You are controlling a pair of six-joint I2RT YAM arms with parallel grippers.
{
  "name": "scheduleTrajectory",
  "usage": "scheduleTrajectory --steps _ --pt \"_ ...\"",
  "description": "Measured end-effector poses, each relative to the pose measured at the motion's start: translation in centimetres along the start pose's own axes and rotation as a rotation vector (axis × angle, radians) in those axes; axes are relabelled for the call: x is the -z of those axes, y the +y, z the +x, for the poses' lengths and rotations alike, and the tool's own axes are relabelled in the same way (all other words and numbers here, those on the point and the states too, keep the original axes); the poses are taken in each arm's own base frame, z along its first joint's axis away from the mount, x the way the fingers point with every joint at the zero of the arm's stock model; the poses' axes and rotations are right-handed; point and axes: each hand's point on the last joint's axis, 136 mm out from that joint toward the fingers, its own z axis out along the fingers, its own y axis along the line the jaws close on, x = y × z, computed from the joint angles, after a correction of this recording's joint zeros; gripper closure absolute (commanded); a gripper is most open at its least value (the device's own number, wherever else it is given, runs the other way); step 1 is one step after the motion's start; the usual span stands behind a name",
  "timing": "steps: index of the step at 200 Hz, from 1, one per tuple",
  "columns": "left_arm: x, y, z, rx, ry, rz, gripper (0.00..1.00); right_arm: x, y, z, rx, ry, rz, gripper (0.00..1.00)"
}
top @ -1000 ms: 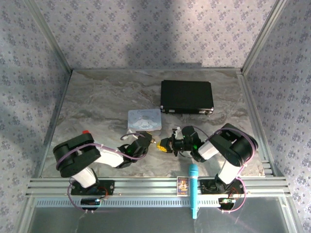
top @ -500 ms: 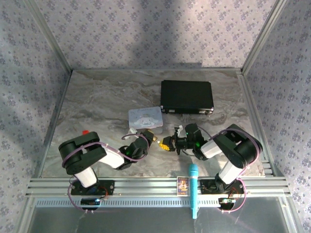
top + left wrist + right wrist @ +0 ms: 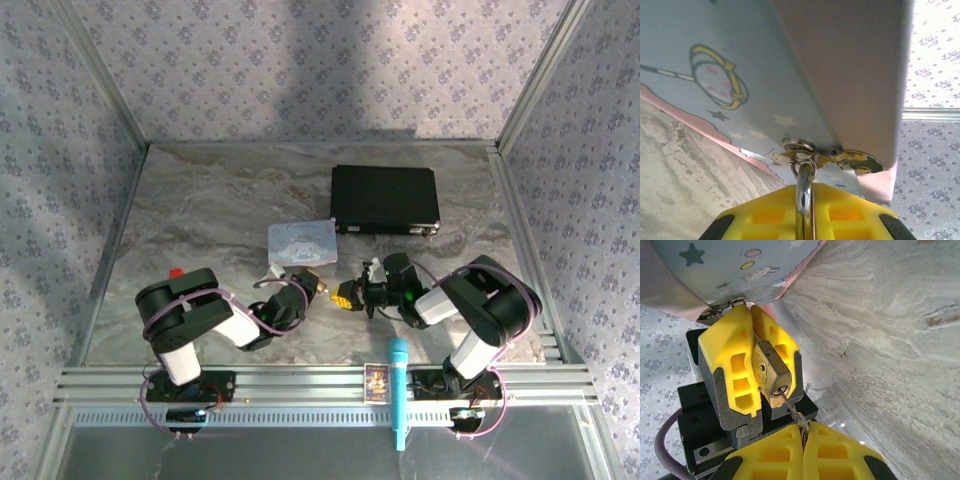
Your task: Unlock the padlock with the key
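Both arms are low over the table [image 3: 200, 200], elbows folded back near their bases. The forearms run almost flat and the wrists are turned inward, so the right tool comes at the left one from the side.

Left gripper [image 3: 807, 210]: yellow fingers clenched on the padlock [image 3: 771, 375]. The brass body sits between the two fingers with its keyhole end facing the right tool. The thin shackle [image 3: 803, 186] sticks out past the left fingertips.

Right gripper [image 3: 802, 440]: fingers pressed together, pinching the key [image 3: 790, 407] by its head. The blade runs straight out from the right tips into the padlock's keyhole. The gap between the two tools is short, bridged by the key.

The pastel cartoon tin [image 3: 300, 241] lies just beyond the left fingertips, its side close above them in the left wrist view. The shackle seems to hook through a metal ring [image 3: 797, 146] on the tin's latch, but the view is too close to be sure.

A black case [image 3: 385, 198] lies on the table well beyond both tools. A small red object [image 3: 176, 272] sits behind the left tool, by that arm's elbow. A blue microphone [image 3: 398, 390] rests on the rail behind the right tool, near its base.
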Motion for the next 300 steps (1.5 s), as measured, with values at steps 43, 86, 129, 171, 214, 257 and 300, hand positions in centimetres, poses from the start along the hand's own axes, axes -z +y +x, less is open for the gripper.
scheduleTrajectory --steps 43,86,129,171,214,257,300 --pt "0.0 -0.2 0.0 0.009 0.002 0.009 1.0 0.1 -0.1 -0.3 0.001 -0.011 0.001 1.0" --pt "0.4 0.1 1.2 0.004 0.031 0.0 1.0 0.3 -0.4 -1.4 0.006 -0.044 0.027 1.0" --pt "0.8 0.4 1.5 0.0 0.045 -0.017 1.0 -0.1 -0.3 -1.2 0.025 -0.058 0.042 1.0" --pt "1.7 0.5 1.9 -0.007 0.067 -0.061 1.0 0.6 0.4 -0.2 0.096 -0.083 0.047 1.0" --pt "2.2 1.0 3.3 -0.017 0.119 -0.096 1.0 1.0 2.9 0.2 0.182 -0.136 -0.004 1.0" --pt "1.6 1.2 3.7 -0.035 0.127 -0.168 0.9 1.5 2.4 0.3 0.214 -0.191 0.033 1.0" --pt "2.1 1.7 4.0 -0.057 0.143 -0.254 0.81 2.9 1.9 0.6 0.276 -0.238 0.11 1.0"
